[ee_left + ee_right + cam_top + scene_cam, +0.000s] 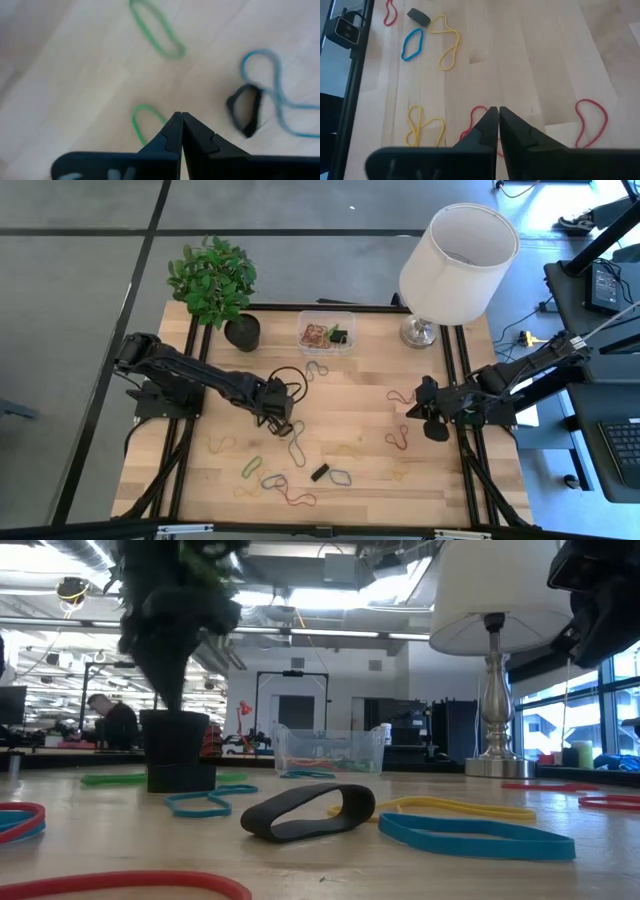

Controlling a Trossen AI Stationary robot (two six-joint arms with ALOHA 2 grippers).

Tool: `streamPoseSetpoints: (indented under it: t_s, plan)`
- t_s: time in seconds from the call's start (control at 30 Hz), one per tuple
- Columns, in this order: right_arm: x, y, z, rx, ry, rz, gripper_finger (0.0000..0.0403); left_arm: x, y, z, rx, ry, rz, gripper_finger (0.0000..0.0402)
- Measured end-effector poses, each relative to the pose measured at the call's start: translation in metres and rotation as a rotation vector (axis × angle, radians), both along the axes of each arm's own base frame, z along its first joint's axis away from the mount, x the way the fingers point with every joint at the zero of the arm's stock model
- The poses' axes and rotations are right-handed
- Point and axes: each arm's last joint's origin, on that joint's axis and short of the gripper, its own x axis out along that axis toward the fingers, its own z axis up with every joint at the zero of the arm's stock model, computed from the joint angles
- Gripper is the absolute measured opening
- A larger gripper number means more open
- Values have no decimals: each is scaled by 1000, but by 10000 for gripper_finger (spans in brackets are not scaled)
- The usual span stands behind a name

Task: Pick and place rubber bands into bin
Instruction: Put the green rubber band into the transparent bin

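Several rubber bands in red, yellow, green, blue and black lie loose on the near half of the wooden table (pixel 350 395); a black one (pixel 320 473) lies near the front. The clear bin (pixel 326 314) stands at the far edge with some bands inside, and shows in the low view (pixel 330 750). My left gripper (pixel 283 415) hangs shut above the table's left-centre, over a green rubber band (pixel 142 120). My right gripper (pixel 428 418) hovers shut at the right, holding nothing; a red band (pixel 476 112) lies on the table beyond its tips. My left gripper holds nothing between its two fingertips (pixel 172 125), pointing steeply down from above. One end of the green loop (pixel 136 112) shows beside the tips; the rest runs behind the fingers and is hidden. It lies on the table.
A black plant pot (pixel 242 332) stands left of the bin and a lamp (pixel 455 265) stands to its right. A black cable loop (pixel 285 375) curls by the left arm. Another green band (pixel 157 27), a blue one (pixel 272 85) and a black one (pixel 245 107) lie below my left gripper.
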Motion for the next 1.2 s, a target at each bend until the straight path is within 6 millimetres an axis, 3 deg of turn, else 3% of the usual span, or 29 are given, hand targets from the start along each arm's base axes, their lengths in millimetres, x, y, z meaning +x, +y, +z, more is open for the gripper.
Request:
streamPoseSetpoints:
  t_s: [0.1,0.3,0.6,0.8,0.93,1.1,1.2]
  plan:
    - [0,0,0,-6,-1,6,20,2,1,14,43,3,-6,1]
    - [0,0,0,-4,-1,4,20,-3,6,11,35,52,62,6]
    - [0,0,0,-4,0,3,20,-26,8,-37,-66,132,258,77]
    - [0,0,0,-5,-1,2,20,-30,7,-64,-160,50,265,97]
    - [0,0,0,-6,-1,2,20,-36,8,-74,-170,30,316,87]
    - [0,-1,0,-17,-4,-3,20,-38,5,-75,-144,45,322,14]
    - [0,-1,0,-32,-10,-13,20,-34,2,-71,-123,34,305,3]
